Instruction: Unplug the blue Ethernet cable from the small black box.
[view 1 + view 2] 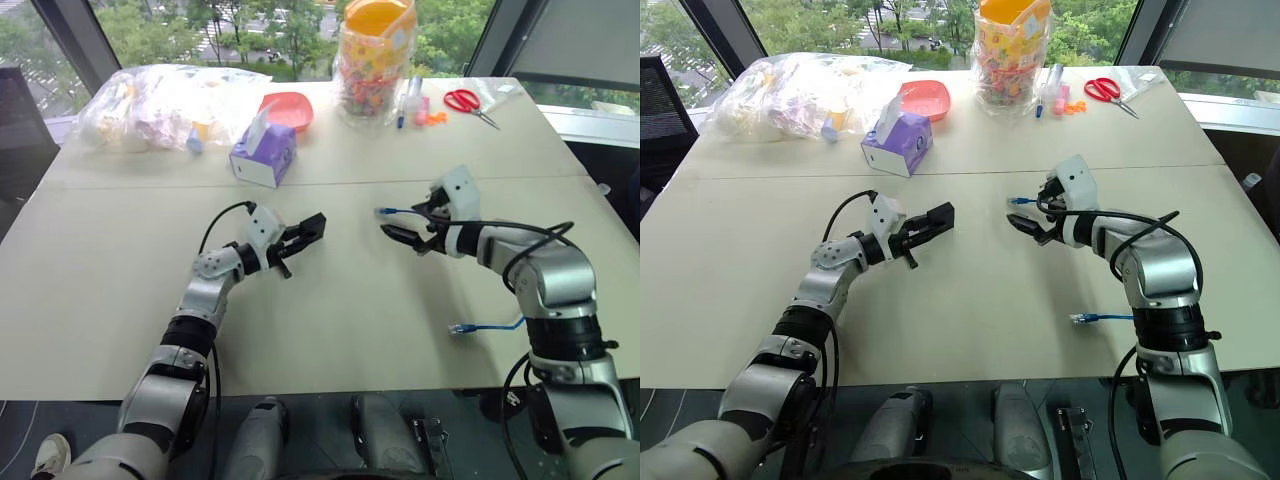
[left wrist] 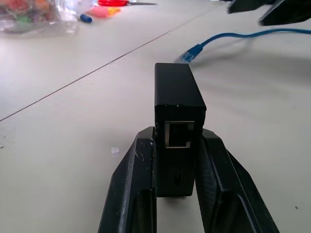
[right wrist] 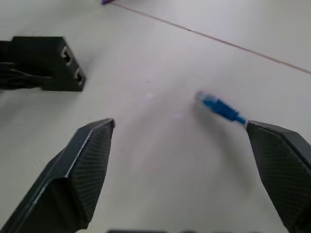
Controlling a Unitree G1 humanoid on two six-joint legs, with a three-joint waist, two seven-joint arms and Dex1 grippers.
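1. The blue Ethernet cable (image 1: 487,327) is hidden behind the right hand (image 1: 412,232) and forearm for most of its run; just two ends show, one beside the fingers, one near the elbow.
2. The small black box (image 2: 177,127) has its lower sides covered by the left hand's (image 2: 176,194) closed fingers.
3. In the right wrist view, the cable's plug (image 3: 219,108) is blurred, its clip unreadable.
4. In the same view the left hand's fingers holding the box are cut off by the frame edge.
5. Contents of the plastic bag (image 1: 160,105), far beyond the left hand, are too small to identify.
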